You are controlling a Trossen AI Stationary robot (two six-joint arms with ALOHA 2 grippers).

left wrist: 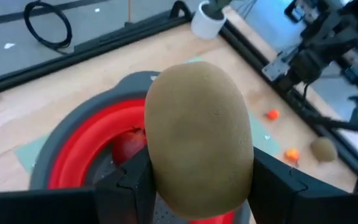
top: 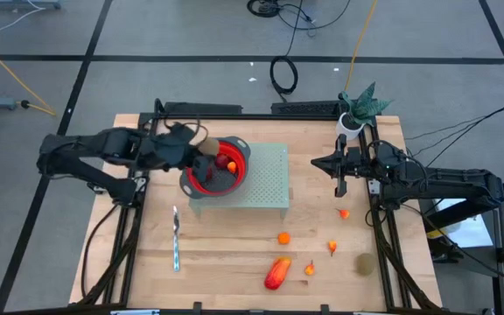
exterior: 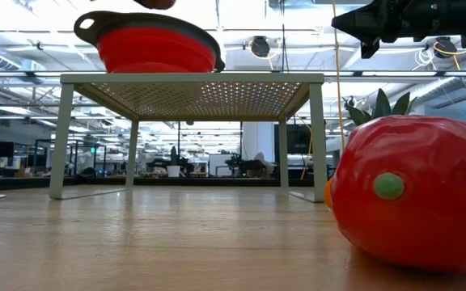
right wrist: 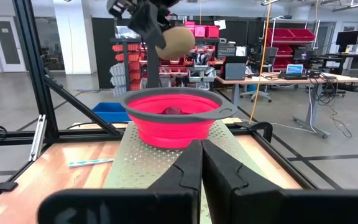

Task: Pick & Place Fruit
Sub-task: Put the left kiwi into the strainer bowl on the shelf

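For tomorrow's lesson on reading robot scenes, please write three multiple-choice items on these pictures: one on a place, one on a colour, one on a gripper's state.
1. Where does the red bowl stand?
A. on the perforated stand
B. on the floor
C. beside the knife

2. What colour is the fruit in the left gripper?
A. bright orange
B. brown-green
C. blue

3. How is the right gripper?
A. open and empty
B. shut on the knife
C. shut and empty

Key: 1 A, the low view shows the bowl on top of the stand; 2 B, the left wrist view shows a brown-green oval between the fingers; 3 C, its fingers meet with nothing between.
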